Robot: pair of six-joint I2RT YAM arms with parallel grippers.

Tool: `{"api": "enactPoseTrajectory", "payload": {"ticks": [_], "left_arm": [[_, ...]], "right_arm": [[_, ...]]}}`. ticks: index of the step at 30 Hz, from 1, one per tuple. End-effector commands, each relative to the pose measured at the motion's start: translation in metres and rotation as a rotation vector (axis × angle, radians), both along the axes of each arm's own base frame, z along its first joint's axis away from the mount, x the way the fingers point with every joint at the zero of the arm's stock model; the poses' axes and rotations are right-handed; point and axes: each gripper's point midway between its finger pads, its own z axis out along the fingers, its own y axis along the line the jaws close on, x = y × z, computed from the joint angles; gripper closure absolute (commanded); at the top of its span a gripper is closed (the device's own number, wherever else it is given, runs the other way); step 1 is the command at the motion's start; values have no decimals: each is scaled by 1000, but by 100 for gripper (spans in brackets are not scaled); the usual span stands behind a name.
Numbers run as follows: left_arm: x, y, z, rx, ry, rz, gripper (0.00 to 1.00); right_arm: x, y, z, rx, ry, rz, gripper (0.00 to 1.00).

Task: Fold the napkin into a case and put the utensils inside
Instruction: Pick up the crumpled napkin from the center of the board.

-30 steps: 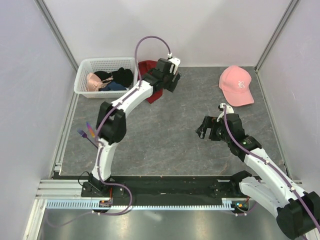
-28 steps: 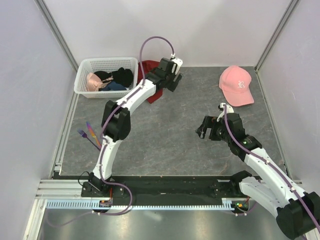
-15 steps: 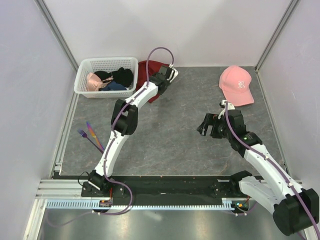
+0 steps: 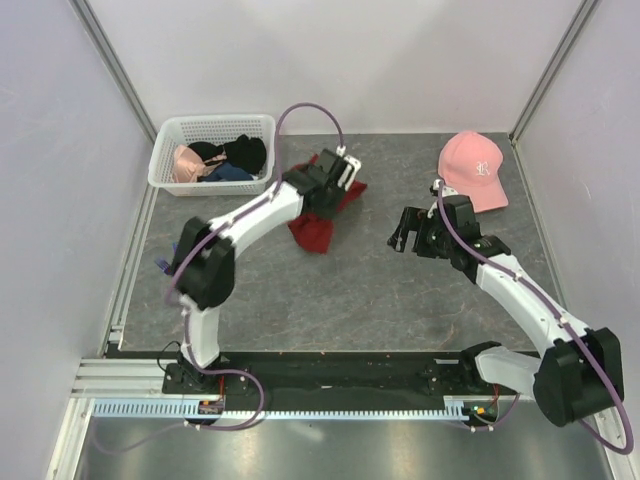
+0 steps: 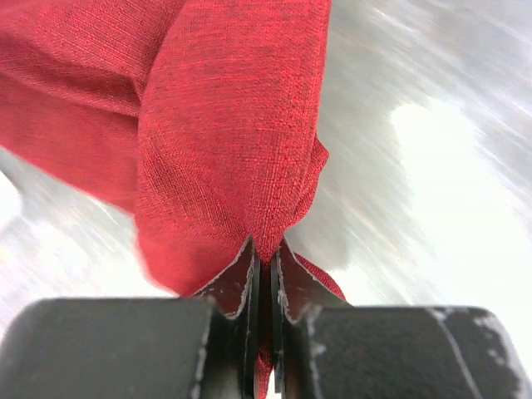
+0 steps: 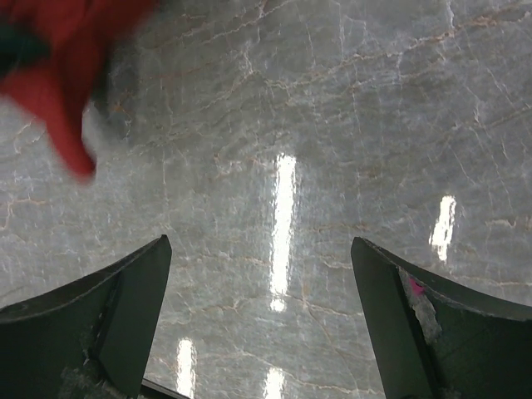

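The left end effector (image 4: 338, 180) is clenched on a fold of the dark red napkin (image 4: 313, 230), just right of the white basket (image 4: 215, 121) that sits at the back of the desk (image 4: 330, 300). From the wrist, its two fingers (image 5: 241, 278) are pressed together with the cloth (image 5: 233, 125) pinched between them. The napkin is bunched and creased, trailing from the grip forward and away from the basket. The right end effector (image 4: 405, 240) stands released, its jaws spread wide over bare stone farther right of the basket, clear of the cloth. A pink cap (image 4: 473, 170) lies farthest from the basket.
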Motion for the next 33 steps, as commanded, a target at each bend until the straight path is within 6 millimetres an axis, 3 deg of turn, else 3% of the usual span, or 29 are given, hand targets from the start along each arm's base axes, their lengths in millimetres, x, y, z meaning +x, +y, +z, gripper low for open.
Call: {"api": "enactPoseTrajectory", "payload": {"ticks": [1, 2, 3, 4, 5, 7, 9, 16, 19, 23, 28, 29, 31, 32, 33], "left_arm": [[-111, -26, 32, -207, 77, -14, 97], [-135, -14, 5, -174, 136, 1, 96], [-150, -14, 3, -198, 166, -18, 94], [-162, -14, 10, -234, 166, -38, 85], [-176, -3, -5, -219, 202, -21, 78], [-184, 3, -6, -238, 204, -17, 58], [-195, 5, -4, -272, 218, -41, 51], [-212, -2, -16, -291, 290, -104, 52], [-223, 3, -20, -306, 318, -81, 41], [-227, 9, -7, -351, 297, -42, 33], [-229, 23, -10, -361, 295, 97, 33], [-229, 25, -11, -360, 292, 113, 34], [-232, 26, -12, -370, 303, 128, 39], [-233, 27, -12, -374, 300, 133, 39], [-233, 29, -12, -376, 298, 142, 40]], "right_arm": [[22, 3, 13, 2, -16, -24, 2], [22, 4, 10, 5, -4, -19, 2], [22, 6, 8, 9, 7, -11, 2], [22, 9, 3, 13, 25, 9, 2], [23, 10, 0, 10, 35, 14, 2], [24, 8, -7, -8, 52, 15, 2], [27, 5, -11, -24, 55, 2, 2], [24, 13, -28, 12, 122, 12, 2], [23, 23, -37, 41, 139, 59, 2], [29, 27, -46, 32, 151, 98, 2], [58, 33, -47, -48, 113, 108, 7], [61, 36, -53, -71, 124, 110, 9], [76, 36, -47, -120, 102, 98, 13], [78, 37, -55, -150, 124, 98, 16], [88, 40, -48, -167, 104, 93, 17]]}}
